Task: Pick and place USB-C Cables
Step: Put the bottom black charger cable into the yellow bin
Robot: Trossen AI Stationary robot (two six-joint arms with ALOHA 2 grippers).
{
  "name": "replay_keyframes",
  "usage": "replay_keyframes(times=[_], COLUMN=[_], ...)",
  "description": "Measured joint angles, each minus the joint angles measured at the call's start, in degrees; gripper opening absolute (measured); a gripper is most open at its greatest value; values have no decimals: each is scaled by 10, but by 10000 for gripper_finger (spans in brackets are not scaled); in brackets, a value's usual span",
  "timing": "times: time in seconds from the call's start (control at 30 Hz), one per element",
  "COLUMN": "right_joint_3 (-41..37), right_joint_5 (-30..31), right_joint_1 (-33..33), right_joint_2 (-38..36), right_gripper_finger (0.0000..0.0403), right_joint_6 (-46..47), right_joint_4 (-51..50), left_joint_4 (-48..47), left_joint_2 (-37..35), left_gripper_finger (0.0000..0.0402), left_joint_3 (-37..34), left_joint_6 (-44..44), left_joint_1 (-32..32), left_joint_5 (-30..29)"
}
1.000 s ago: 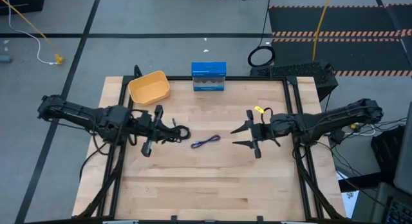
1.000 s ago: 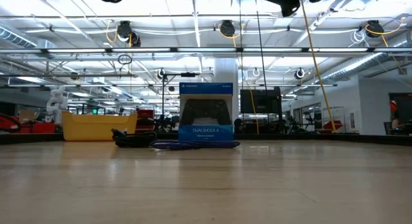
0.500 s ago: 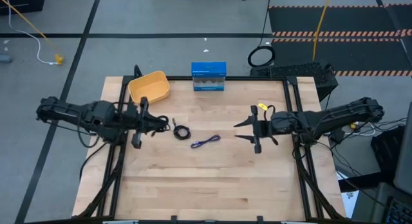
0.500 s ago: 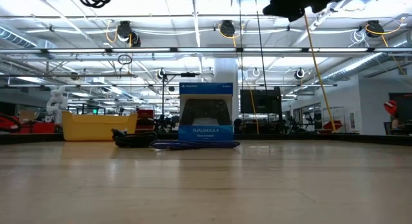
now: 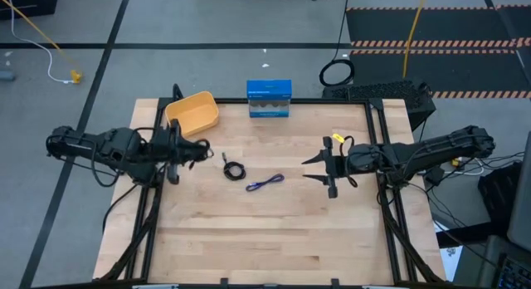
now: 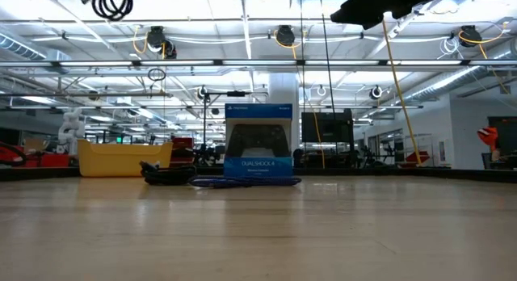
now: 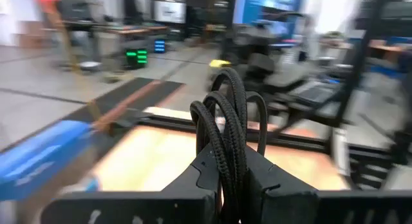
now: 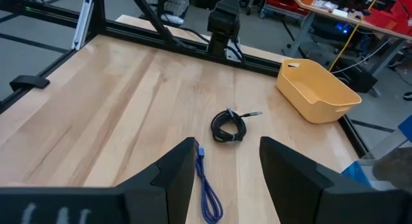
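Observation:
My left gripper (image 5: 193, 148) is above the table's left part, near the yellow bin (image 5: 192, 112), shut on a black coiled USB-C cable (image 7: 226, 121). That cable also shows high up in the low view as a black coil (image 6: 107, 2). A second black cable bundle (image 5: 234, 170) lies flat on the table, and the purple-blue cable (image 5: 265, 183) lies just right of it. My right gripper (image 5: 319, 169) is open above the table's right part, with nothing between its fingers (image 8: 174, 172). It faces the two lying cables. My left gripper pinches several strands of the black coil (image 7: 226, 161) between its two fingers (image 7: 199, 176). The fingers come at it level, from the table's left. The loops stick out past the fingertips, and the whole coil is lifted clear, well above the table.
A blue boxed controller (image 5: 269, 99) stands upright at the far edge, right of the yellow bin. A large black ring-shaped coil (image 5: 336, 73) lies on the floor beyond the table. A black frame rail (image 5: 265, 100) runs along the table's edges. Bare wood fills the near half.
My left gripper has drawn back toward the table's left edge and a little toward the far edge, nearer the yellow bin, and has tipped up. It carries one black cable away from the other black bundle, which stays on the table. My right gripper has tipped slightly.

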Motion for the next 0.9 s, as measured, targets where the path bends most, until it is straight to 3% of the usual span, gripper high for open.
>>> replay_keyframes(times=[0.13,0.37,0.63,0.9], right_joint_3=[0,0,0,0], right_joint_5=[0,0,0,0], right_joint_1=[0,0,0,0], right_joint_2=[0,0,0,0], right_gripper_finger=[169,169,169,169], right_joint_6=[-2,-2,-13,-17], right_joint_4=[0,0,0,0], left_joint_4=[-1,-12,-193,-352], left_joint_2=[2,27,123,215], left_gripper_finger=[30,13,17,19], left_joint_3=[0,8,128,238], left_joint_6=[10,23,12,-5], left_joint_1=[25,121,245,335], left_joint_5=[-46,-72,-72,-15])
